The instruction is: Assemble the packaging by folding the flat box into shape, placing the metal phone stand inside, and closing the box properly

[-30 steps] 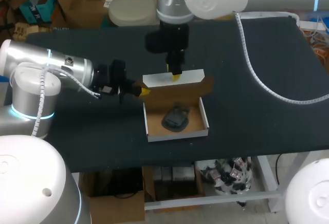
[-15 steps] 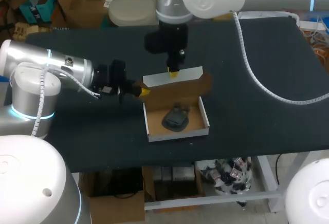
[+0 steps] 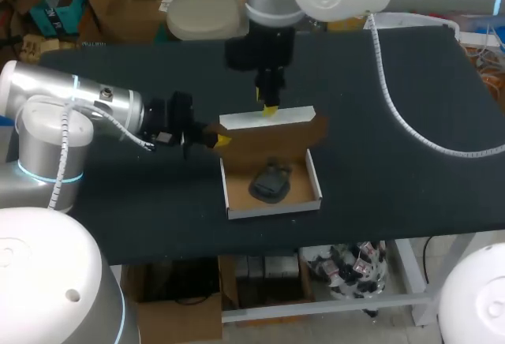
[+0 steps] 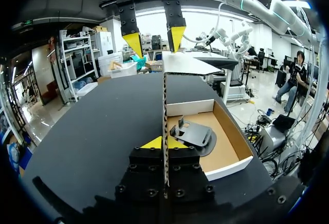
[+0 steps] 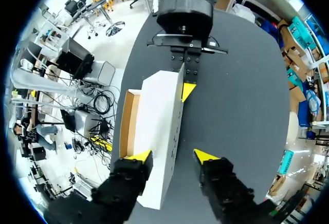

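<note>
Box [image 3: 272, 208] sits open on the table [image 3: 394, 186], toward the near edge. The metal phone stand [image 3: 270, 181] lies inside. The brown lid [image 3: 268, 143] stands upright along the box's far wall, with its white flap [image 3: 296, 114] bent over at the top. The left gripper [image 3: 219, 140] pinches the lid's left edge (cardboard runs straight between its fingers). The right gripper [image 5: 172, 156] hangs over the flap, fingers spread. Cannot tell whether it touches the flap.

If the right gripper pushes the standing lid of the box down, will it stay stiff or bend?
The lid is thin cardboard, seen edge-on in the left wrist view, so it will probably flex a little. It likely turns easily at its crease with the box. Its flap is already folded over and may fold further.
</note>
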